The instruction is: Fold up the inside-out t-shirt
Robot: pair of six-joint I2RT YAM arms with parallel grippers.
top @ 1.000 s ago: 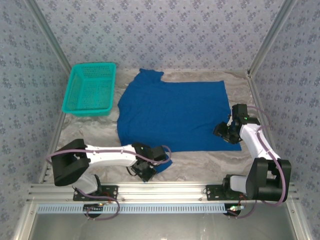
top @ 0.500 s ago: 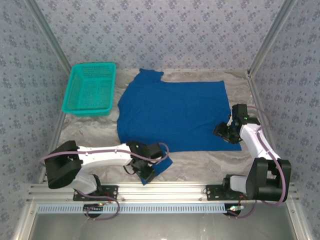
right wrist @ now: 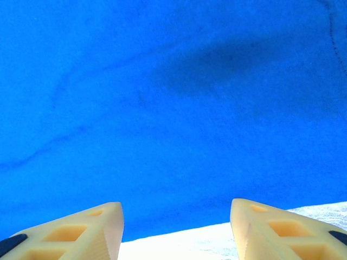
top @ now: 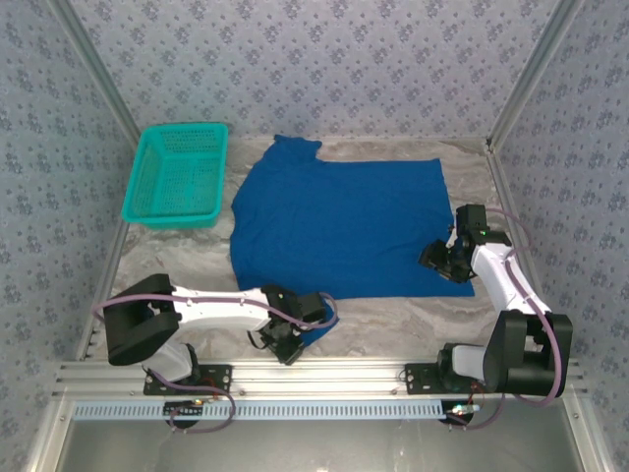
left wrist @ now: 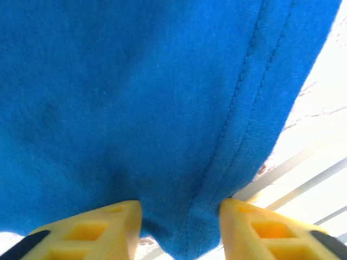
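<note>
Patterned walls close in a pale marbled table (top: 393, 317). On it the t-shirt (top: 339, 226) lies spread flat across the middle, with a basket (top: 177, 177) near its far-left side. No fold shows, so I judge the task barely begun, with every fold left to do. The left gripper (left wrist: 178, 210) sits at the shirt's near-left corner, fingers moderately apart; the stitched hem is bunched in the gap and seemingly not pinched. The right gripper (right wrist: 176, 211) hovers at the near-right edge, fingers wide, holding nothing. From above, both grippers' fingertips are too small to read. The left arm partly covers the near-left corner, and neither print nor tag can be made out.
</note>
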